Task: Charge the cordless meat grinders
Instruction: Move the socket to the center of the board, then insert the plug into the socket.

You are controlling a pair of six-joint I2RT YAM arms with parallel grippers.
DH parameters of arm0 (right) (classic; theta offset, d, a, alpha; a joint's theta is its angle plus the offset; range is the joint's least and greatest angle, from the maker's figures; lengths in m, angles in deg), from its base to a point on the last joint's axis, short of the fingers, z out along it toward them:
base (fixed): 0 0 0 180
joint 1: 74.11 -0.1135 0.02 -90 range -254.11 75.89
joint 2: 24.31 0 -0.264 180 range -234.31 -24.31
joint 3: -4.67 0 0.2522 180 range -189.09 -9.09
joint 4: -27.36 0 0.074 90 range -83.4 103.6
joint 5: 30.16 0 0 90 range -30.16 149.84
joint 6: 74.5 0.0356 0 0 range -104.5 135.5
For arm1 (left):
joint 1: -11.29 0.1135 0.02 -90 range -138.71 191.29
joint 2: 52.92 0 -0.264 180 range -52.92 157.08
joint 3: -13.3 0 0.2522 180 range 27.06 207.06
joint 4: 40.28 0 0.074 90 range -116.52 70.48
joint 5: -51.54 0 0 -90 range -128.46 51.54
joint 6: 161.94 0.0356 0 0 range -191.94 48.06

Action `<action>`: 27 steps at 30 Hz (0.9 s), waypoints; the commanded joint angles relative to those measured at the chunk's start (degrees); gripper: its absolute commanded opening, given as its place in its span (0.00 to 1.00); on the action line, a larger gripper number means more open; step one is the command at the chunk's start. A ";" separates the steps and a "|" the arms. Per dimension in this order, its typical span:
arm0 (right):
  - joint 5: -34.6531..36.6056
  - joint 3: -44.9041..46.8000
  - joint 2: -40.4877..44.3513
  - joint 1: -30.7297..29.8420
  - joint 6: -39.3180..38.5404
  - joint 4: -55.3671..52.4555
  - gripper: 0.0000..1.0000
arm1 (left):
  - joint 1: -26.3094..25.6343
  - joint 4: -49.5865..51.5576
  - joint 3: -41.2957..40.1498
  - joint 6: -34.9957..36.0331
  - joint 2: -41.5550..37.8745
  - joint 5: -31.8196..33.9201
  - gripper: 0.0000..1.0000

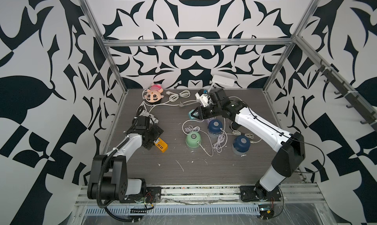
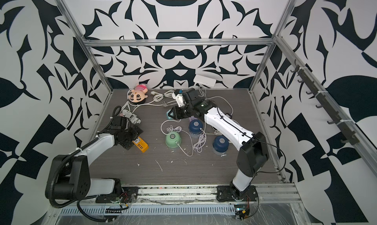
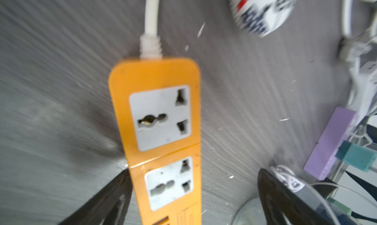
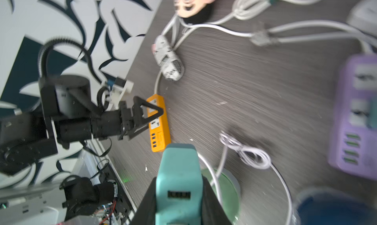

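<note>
Left tool (image 3: 194, 171) spread wide over orange power strip (image 1: 161, 145), left side of worktop (image 1: 204, 173). Centre: mint green grinder (image 1: 193, 139) upright, white cables (image 1: 219, 143) tangled around. Far navy grinder (image 1: 215, 127) just right of it, near navy grinder (image 1: 241, 144) further right. Right tool (image 1: 195, 115), far side, pinches teal plug adapter (image 4: 178, 169), w/ purple power strip (image 4: 357, 120) close by.

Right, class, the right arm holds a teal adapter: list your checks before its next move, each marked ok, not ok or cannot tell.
1. Right gripper shut on teal adapter: ok.
2. Adapter's USB port empty: ok.
3. Left gripper open astride orange power strip: ok.
4. That strip's two sockets free: ok.
5. Adapter plugged in: not ok.
6. White cables seated in mint green grinder, navy grinder beside it and other navy grinder: cannot tell.
</note>
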 commanded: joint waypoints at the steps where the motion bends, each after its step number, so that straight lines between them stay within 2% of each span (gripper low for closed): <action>1: 2.18 -7.17 -1.73 -3.84 -5.97 -1.72 0.00 | 0.17 5.58 5.27 3.14 -7.24 6.39 0.99; 5: 5.45 -14.89 -7.97 -8.05 -6.99 -5.39 0.00 | 3.44 9.75 10.85 10.50 -9.67 9.56 0.99; 10: 8.34 -22.02 -15.91 -12.91 -6.88 -6.17 0.00 | 18.78 9.42 16.10 14.20 -4.49 -3.30 1.00; 12: 9.38 -25.35 -19.30 -14.36 -7.15 -7.20 0.00 | 22.70 8.55 17.24 14.46 -0.79 -7.64 1.00; 16: 12.35 -32.67 -26.33 -16.85 -7.89 -10.48 0.00 | 24.33 7.21 18.02 14.95 3.63 -11.88 0.99; 21: 14.35 -40.06 -34.16 -18.44 -7.60 -14.08 0.00 | 25.46 -1.87 11.01 10.45 3.90 -15.32 1.00; 27: 16.13 -44.74 -39.57 -19.36 -7.70 -15.65 0.00 | 29.55 -9.24 4.74 5.57 3.96 -18.49 0.99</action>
